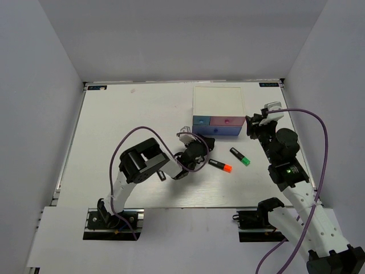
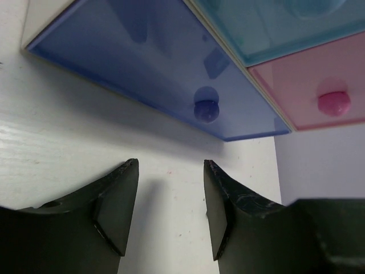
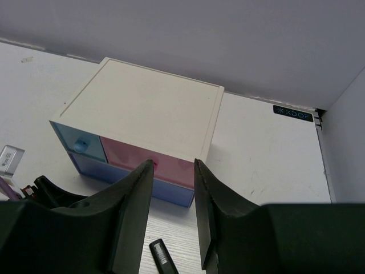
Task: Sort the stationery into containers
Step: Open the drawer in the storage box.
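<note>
The white organiser [image 1: 218, 103] stands at the back centre, with blue [image 1: 201, 120], pink [image 1: 227, 121] and lavender [image 1: 217, 130] drawers all shut. My left gripper [image 1: 204, 145] is open and empty, low on the table just in front of the lavender drawer [image 2: 142, 63] and its knob [image 2: 206, 110]. My right gripper [image 1: 251, 127] is open and empty beside the organiser's right front corner. An orange-ended marker [image 1: 220, 165] and a green-ended marker [image 1: 240, 157] lie in front of the organiser. My left arm's grey camera housing is left of the drawers. The pink-ended marker and the pink-capped cylinder are out of view.
In the right wrist view the organiser [image 3: 148, 108] fills the middle, a black marker [image 3: 162, 257] lies below my fingers and the left arm's grey camera housing is at the left edge. Grey walls close in the table on three sides. The left arm's purple cable [image 1: 128, 142] loops over the table.
</note>
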Robot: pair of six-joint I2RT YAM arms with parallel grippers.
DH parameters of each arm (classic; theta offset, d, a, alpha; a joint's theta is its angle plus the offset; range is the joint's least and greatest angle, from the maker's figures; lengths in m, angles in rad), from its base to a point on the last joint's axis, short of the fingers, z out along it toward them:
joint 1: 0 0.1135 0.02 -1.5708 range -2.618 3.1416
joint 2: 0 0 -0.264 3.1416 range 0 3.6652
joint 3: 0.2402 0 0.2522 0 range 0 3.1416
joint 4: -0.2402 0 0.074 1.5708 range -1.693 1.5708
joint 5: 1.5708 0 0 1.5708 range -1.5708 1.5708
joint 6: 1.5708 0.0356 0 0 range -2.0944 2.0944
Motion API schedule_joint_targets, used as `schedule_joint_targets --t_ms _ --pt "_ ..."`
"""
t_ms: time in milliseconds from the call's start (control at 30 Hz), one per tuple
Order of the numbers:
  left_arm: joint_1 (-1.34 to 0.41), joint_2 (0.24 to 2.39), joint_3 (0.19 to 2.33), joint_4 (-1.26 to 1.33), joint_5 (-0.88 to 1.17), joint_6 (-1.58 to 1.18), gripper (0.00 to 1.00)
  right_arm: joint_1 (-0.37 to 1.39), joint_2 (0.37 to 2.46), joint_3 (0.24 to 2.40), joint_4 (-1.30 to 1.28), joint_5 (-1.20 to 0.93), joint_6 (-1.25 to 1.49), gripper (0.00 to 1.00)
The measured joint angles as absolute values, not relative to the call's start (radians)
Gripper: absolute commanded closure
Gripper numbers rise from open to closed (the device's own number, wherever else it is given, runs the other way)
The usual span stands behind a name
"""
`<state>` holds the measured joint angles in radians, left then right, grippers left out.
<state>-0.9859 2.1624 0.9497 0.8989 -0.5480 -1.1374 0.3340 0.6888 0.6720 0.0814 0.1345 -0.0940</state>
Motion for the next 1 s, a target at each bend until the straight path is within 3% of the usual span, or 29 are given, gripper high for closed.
schedule_joint_targets --t_ms 1000 --pt "-0.991 2.295 1.216 0.815 -0.682 -1.169 0.47 0.334 0.679 0.656 0.113 0.159 -0.112 0.59"
